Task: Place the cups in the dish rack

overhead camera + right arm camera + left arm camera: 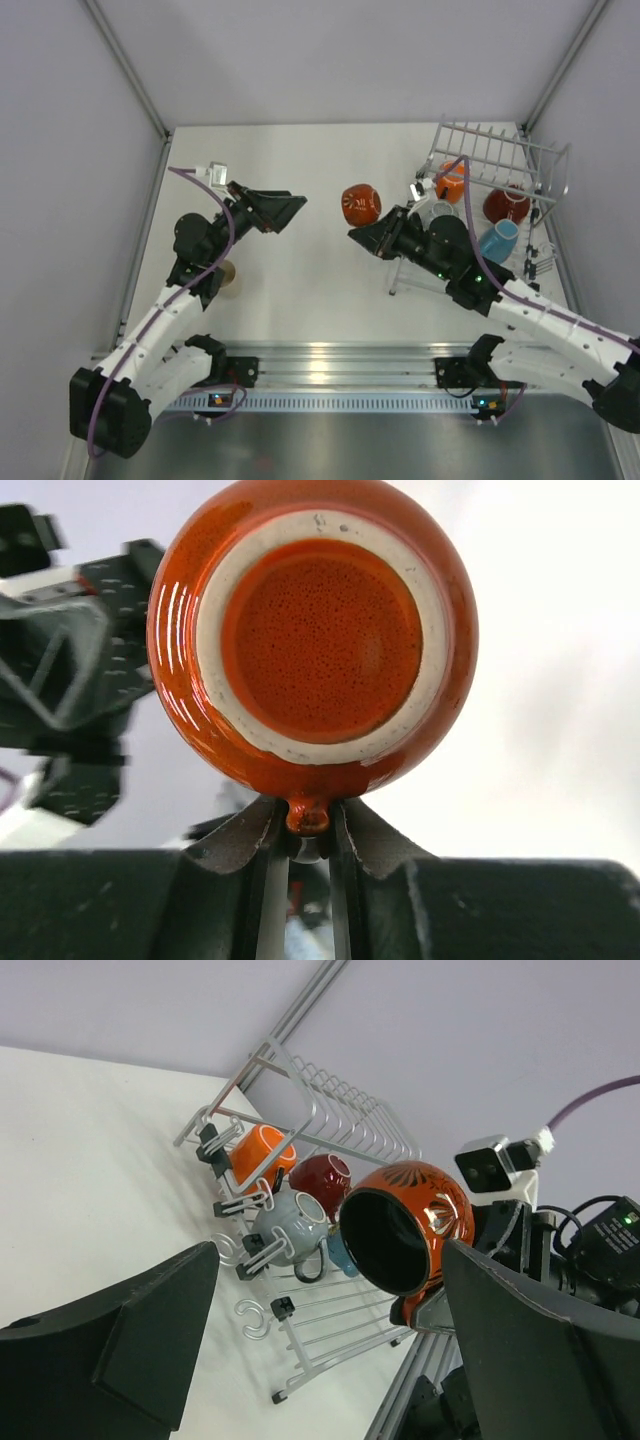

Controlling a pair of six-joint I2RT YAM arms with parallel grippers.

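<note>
My right gripper (362, 234) is shut on the handle of the squat orange-red mug (360, 203) and holds it in the air over the table's middle. In the right wrist view its glazed base (312, 635) faces the camera and its handle sits pinched between my fingers (240, 840). My left gripper (287, 209) is open and empty, facing the mug's black inside (392, 1240) from the left. The dish rack (495, 150) stands at the far right and holds the bright orange (452, 182), dark red (507, 205), light blue (497, 242) and grey (288, 1225) mugs.
A tan, cream-looking cup (227, 275) sits on the table, partly hidden under my left arm. Grey enclosure walls stand close on the left, right and back. A metal rail (330, 360) runs along the near edge by the arm bases.
</note>
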